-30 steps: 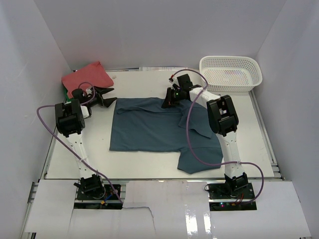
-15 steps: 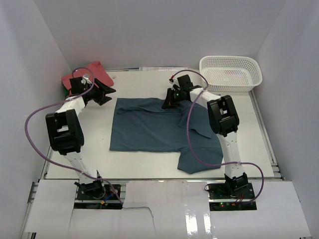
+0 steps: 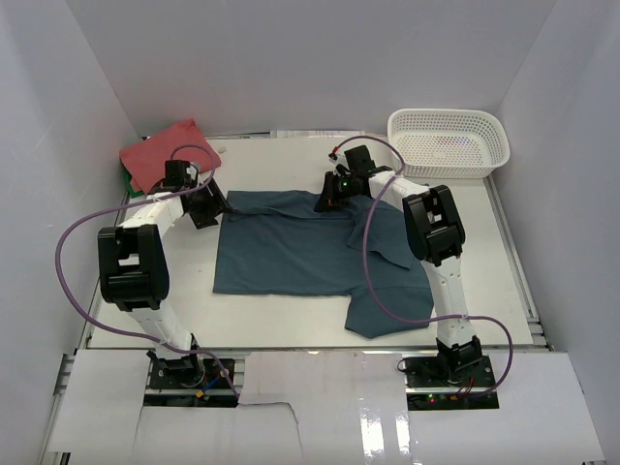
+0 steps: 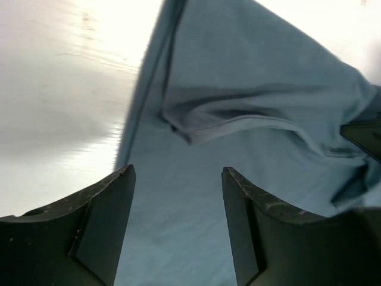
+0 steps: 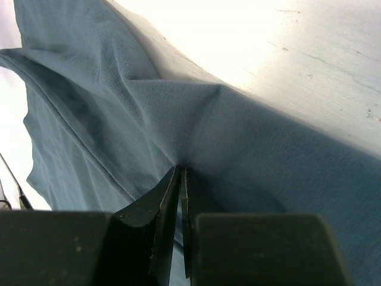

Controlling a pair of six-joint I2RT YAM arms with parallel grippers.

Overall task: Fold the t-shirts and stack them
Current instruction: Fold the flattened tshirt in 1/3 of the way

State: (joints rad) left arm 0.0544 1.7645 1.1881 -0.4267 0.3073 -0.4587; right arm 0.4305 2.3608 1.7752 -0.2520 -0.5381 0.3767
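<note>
Presently: dark teal-blue soft cotton t-shirt (image 3: 300, 254), spread flat mid white surface (image 3: 484, 252); light, limp, likely to bunch and sag. Right fingers (image 5: 159, 217) pinching its far edge; left fingers (image 4: 101, 220) spread over its far-left corner, likely best hold there. Coral-red cotton t-shirt (image 3: 167, 153) at surface's far-left corner.

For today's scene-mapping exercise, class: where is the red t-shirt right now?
In the top view, the red t-shirt lies at the far left corner of the table, beyond the blue t-shirt spread mid-table and opposite the white basket.
</note>
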